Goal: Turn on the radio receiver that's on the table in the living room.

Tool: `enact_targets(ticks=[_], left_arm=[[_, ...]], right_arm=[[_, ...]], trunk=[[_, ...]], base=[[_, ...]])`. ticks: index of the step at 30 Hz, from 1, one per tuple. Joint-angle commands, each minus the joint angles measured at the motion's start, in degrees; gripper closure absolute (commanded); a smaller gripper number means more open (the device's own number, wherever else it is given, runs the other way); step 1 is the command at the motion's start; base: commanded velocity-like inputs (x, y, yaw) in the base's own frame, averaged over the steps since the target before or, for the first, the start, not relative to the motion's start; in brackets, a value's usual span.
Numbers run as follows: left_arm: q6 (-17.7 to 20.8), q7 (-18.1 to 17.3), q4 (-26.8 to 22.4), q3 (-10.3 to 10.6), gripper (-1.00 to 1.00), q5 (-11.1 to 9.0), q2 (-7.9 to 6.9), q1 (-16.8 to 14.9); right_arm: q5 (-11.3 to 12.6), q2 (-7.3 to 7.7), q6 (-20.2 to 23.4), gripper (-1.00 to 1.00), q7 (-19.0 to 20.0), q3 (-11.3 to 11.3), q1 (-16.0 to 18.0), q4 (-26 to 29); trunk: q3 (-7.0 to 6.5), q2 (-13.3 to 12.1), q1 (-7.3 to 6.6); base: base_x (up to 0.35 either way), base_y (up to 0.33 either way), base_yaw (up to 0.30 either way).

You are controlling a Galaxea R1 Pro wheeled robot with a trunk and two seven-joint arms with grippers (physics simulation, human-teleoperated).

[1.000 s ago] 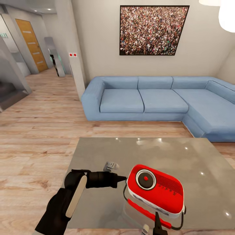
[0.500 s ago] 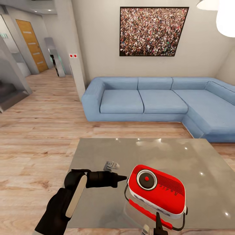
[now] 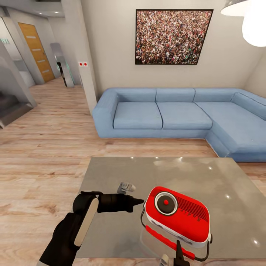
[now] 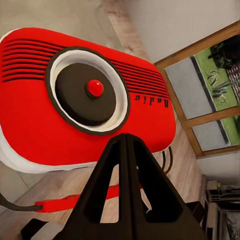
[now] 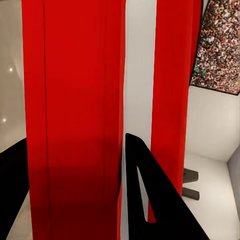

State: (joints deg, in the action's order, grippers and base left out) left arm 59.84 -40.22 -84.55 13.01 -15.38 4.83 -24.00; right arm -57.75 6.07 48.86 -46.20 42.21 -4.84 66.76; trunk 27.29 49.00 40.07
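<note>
The radio (image 3: pixel 177 214) is held above the table (image 3: pixel 207 177). The left gripper (image 3: pixel 138 201), fingers pressed together, points at its side. The right gripper (image 5: pixel 75 200) is closed on its handle.

Head camera: high, looking forward and down over the glossy grey square table (image 3: pixel 207 177) toward the blue corner sofa (image 3: pixel 166 112). Left wrist camera: close, facing the dial front of the rounded red box radio (image 4: pixel 85 100). Right wrist camera: closer still against that radio (image 5: pixel 75 110). All three share it.
</note>
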Motion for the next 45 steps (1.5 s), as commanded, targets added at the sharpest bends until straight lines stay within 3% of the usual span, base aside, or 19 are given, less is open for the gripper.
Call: enact_targets(ticks=[1,5,16,18,21,24,28,33,41,43,45], left_arm=[[0.0,-0.1,0.0,0.0,1.00,0.0,0.00,0.0],[0.0,-1.7,-0.1,0.0,1.00,0.0,0.11,0.0],[-0.1,-3.6,-1.8,-0.3,1.00,0.0,0.89,0.0],[-0.2,-3.4,-1.8,-0.2,1.00,0.2,1.55,0.0],[-0.2,-3.0,-1.8,-0.1,1.00,0.6,3.74,0.0],[-0.2,-0.9,-1.8,-0.1,1.00,0.8,5.16,-0.1],[-0.2,2.4,-1.8,0.0,1.00,0.4,5.16,-0.2],[0.0,3.5,-1.5,0.0,1.00,-0.2,5.16,-0.4],[0.2,5.1,-1.4,0.1,1.00,-0.6,5.16,-0.5],[0.2,7.0,-1.4,0.1,1.00,-1.5,5.16,-0.6],[0.2,10.2,-1.4,0.4,1.00,-4.3,5.16,-0.8]], right_arm=[[-0.7,0.00,0.4,1.00,0.0,0.0,0.0,0.0],[-0.7,0.00,0.4,1.00,0.0,0.0,0.0,0.0],[-0.7,0.00,0.4,1.00,0.0,0.0,0.0,0.0],[-0.8,0.03,0.4,1.00,0.0,0.0,0.0,0.0],[-1.3,0.04,0.4,1.00,0.0,0.1,0.0,0.1],[-3.1,-0.04,0.5,1.00,0.0,0.0,0.0,0.1],[-4.7,-0.08,0.6,1.00,0.1,-0.1,0.0,0.0],[-5.1,-0.11,0.8,1.00,0.1,-0.1,0.0,0.0],[-5.2,-0.34,6.6,1.00,0.1,0.2,0.0,-1.4],[-5.3,-0.45,8.7,1.00,0.1,0.2,0.0,-3.1],[-7.1,-0.51,11.1,1.00,0.1,0.2,0.0,-4.8]], trunk=[[-0.19,-0.4,-0.23],[-0.91,-2.0,-1.11],[-0.91,-2.0,-1.11],[-0.91,-2.0,-1.11],[-0.91,-2.0,-1.11],[-0.91,-2.0,-1.11],[-0.91,-2.0,-1.11],[-0.91,-2.0,-1.11],[-0.91,-2.0,-1.11],[-0.91,-2.0,-1.11],[-0.91,-2.0,-1.11]], base=[[0.000,0.000,0.000],[0.000,0.000,0.000],[0.000,0.000,0.000],[0.000,0.000,0.000],[0.000,0.000,0.000],[0.000,0.000,0.000],[0.000,0.000,0.000],[0.000,0.000,0.000],[0.000,0.000,0.000],[0.000,0.000,0.000],[0.000,0.000,0.000]])
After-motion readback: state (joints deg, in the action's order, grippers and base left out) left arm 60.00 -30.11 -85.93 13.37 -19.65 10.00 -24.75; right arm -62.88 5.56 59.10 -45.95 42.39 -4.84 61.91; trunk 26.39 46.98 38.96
